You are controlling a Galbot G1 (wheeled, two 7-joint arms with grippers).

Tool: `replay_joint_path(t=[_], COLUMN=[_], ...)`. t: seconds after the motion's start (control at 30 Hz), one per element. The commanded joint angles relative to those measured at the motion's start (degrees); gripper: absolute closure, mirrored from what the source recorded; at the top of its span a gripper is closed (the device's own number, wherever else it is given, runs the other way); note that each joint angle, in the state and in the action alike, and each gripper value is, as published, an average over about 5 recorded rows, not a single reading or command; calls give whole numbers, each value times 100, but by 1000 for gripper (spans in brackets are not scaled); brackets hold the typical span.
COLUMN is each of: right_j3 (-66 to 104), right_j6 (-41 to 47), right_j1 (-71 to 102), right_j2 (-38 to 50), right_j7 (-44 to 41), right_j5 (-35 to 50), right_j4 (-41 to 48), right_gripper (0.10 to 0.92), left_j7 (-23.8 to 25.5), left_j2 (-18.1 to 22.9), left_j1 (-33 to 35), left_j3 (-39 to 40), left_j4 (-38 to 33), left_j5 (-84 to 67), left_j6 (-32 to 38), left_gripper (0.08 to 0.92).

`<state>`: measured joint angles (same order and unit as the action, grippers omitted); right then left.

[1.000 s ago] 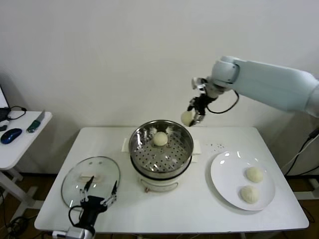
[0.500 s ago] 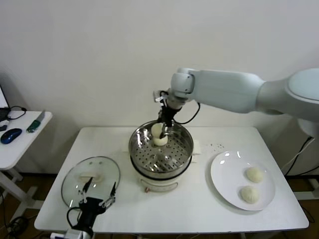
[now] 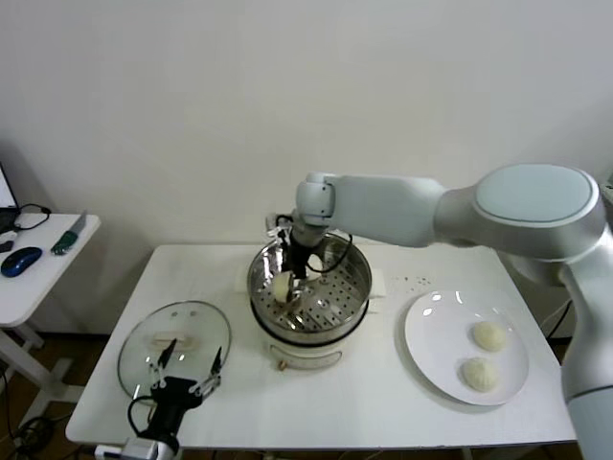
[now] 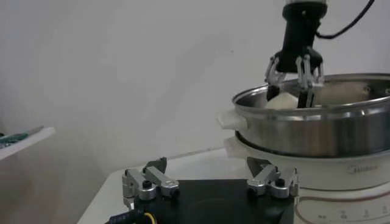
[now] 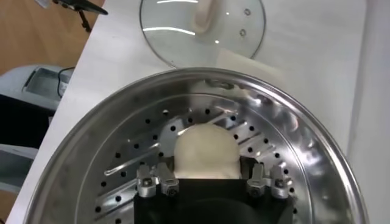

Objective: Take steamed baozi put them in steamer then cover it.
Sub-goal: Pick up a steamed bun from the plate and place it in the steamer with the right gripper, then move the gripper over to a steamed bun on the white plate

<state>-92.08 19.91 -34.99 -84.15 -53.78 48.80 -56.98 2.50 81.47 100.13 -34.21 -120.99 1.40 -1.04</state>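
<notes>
First baozi hidden behind right arm (image 3: 383,206)

The right gripper (image 3: 287,287) is now reaching down inside the steamer (image 3: 352,287), having swung in from the right, lowering its baozi (image 5: 205,152) onto the perforated tray.

A lab-like room: bare white wall (image 3: 192,115), white table (image 3: 383,402), side desk (image 3: 38,278) with mouse (image 3: 21,261).
</notes>
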Motion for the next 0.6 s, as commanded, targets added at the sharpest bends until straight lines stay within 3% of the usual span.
replay_joint_path(t=[0.03, 0.23, 0.6], right_j3=[-32, -3, -308], right_j6=[12, 28, -433], right_j1=[236, 16, -1742], right_j2=[-209, 10, 1604], right_j7=[-6, -64, -550], right_j5=[-40, -106, -100], right_j4=[231, 22, -1291], right_gripper=[317, 212, 202], left_j7=[-3, -10, -14], left_j2=[13, 14, 74], left_j1=[-22, -15, -43], left_j3=[-1, -22, -10], left_j4=[13, 16, -136], left_j5=[-30, -37, -96], left_j6=[-10, -4, -146], left_gripper=[177, 177, 177])
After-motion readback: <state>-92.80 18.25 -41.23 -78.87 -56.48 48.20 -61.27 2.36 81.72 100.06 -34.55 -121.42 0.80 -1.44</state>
